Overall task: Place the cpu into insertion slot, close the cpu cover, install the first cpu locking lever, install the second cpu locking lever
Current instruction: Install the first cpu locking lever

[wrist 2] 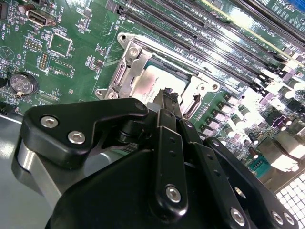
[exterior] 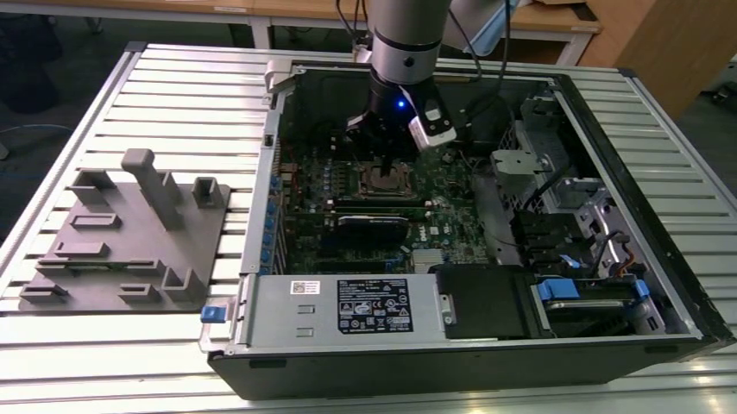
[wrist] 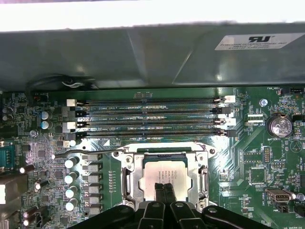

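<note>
Closest in both wrist views, the gripper has its black fingers pressed flat together with nothing between them, and their joined tip sits over the near edge of the cpu; I cannot tell whether it touches the metal or hovers just above it. That cpu lies flat and square in the insertion slot, its dull grey face showing through the window of the cpu cover, which looks lowered around it rather than standing up. Just beside the socket a thin silvery locking lever runs out sideways and appears unlatched, so I judge the work to be at the cover-and-lever stage. Doing this well probably calls for a straight, gentle push on the frame or lever rather than on the chip's face, with the narrow tip kept off the capacitors crowding the lever's side. Beyond the socket lie the long memory slots, and a slip that way could scrape them. In the exterior view the black expansion card is at six o'clock from the socket, close by. Farther out, the open computer case rests on the slatted surface, with a grey fixture block at about eight o'clock, well apart.
</note>
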{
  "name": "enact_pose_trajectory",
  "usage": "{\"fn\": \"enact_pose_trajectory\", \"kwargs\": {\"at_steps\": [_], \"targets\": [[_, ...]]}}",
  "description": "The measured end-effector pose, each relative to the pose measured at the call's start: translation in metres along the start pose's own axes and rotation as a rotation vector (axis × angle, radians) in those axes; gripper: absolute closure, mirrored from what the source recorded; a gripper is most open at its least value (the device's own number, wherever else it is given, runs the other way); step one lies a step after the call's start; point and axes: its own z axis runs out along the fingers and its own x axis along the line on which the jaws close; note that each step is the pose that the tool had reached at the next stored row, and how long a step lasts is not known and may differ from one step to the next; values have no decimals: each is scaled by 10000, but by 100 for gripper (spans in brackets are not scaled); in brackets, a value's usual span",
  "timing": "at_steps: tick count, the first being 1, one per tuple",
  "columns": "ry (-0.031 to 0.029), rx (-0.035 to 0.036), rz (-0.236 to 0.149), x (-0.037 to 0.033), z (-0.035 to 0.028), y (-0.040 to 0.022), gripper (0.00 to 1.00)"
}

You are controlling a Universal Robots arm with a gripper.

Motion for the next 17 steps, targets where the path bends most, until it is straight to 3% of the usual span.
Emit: {"fn": "enact_pose_trajectory", "kwargs": {"at_steps": [13, 17], "targets": [[0, 0, -1, 1, -24, 0, 89], [0, 1, 0, 33, -24, -2, 89]]}}
